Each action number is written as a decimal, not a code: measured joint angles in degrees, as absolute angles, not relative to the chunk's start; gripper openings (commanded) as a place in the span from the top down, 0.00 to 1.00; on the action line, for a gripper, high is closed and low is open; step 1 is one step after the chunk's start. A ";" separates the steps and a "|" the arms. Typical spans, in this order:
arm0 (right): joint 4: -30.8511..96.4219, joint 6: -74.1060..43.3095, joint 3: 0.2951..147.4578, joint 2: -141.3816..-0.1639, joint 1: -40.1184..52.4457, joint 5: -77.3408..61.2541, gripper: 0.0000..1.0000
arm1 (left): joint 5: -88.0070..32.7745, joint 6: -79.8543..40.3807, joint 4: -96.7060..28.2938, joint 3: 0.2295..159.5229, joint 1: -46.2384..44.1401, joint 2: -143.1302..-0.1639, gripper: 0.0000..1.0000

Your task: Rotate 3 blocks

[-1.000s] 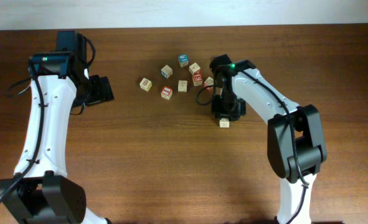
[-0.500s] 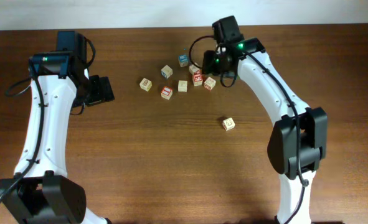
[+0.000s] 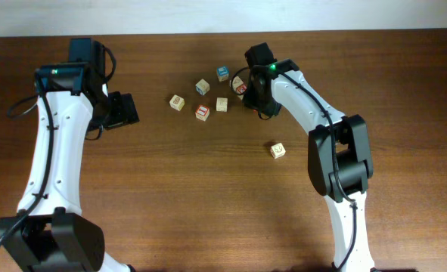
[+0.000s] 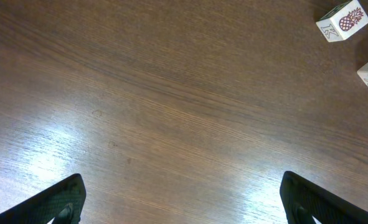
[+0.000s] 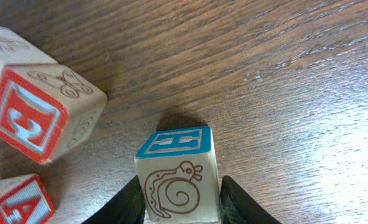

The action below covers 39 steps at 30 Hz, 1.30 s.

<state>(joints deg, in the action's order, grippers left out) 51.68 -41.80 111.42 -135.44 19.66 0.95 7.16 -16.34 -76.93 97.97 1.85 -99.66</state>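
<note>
**A Room for Robots**

This is looking like a robot lab. Two white robot arms are standing at a brown wooden table (image 3: 208,211). The left arm (image 3: 48,151) is reaching up at 9 o'clock, and the right arm (image 3: 306,106) is bending in from 4 o'clock. Black wires (image 3: 23,106) are looping off the left arm. A green light (image 3: 272,73) is glowing on the right arm. Small toy blocks (image 3: 221,104) are lying loose near 12 o'clock. A snail block (image 5: 179,186) is showing up close under a camera riding on the right arm. A pale strip (image 3: 208,15) is running along the table's far edge at 12 o'clock.
</note>
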 measured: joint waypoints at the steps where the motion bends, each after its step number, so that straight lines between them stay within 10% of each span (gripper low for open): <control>1: 53.30 -39.13 111.42 -135.44 19.66 0.10 0.62 | 7.16 -16.34 -76.93 97.97 1.85 -99.66 0.02; 4: 57.30 -33.43 111.42 -135.46 19.66 -1.21 0.58 | 7.16 -16.36 -76.93 97.97 1.85 -99.66 0.02; 6: 57.60 -27.40 111.44 -135.46 19.66 -2.02 0.36 | 7.16 -16.34 -76.93 97.97 1.85 -99.66 0.02; 14: 51.86 -15.05 111.79 -135.52 19.66 3.46 0.73 | 7.16 -16.34 -76.93 97.97 1.85 -99.66 0.02; 25: 79.59 -15.18 113.08 -135.50 19.66 -13.58 0.74 | 7.14 -16.34 -76.77 97.97 1.85 -99.68 0.01; 39: 82.89 -14.70 116.97 -136.07 19.70 -11.88 0.54 | 7.14 -16.34 -76.77 97.97 1.85 -99.68 0.01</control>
<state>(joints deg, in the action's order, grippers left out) 82.89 -14.70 116.97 -136.07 19.70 -11.88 7.14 -16.34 -76.77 97.97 1.85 -99.68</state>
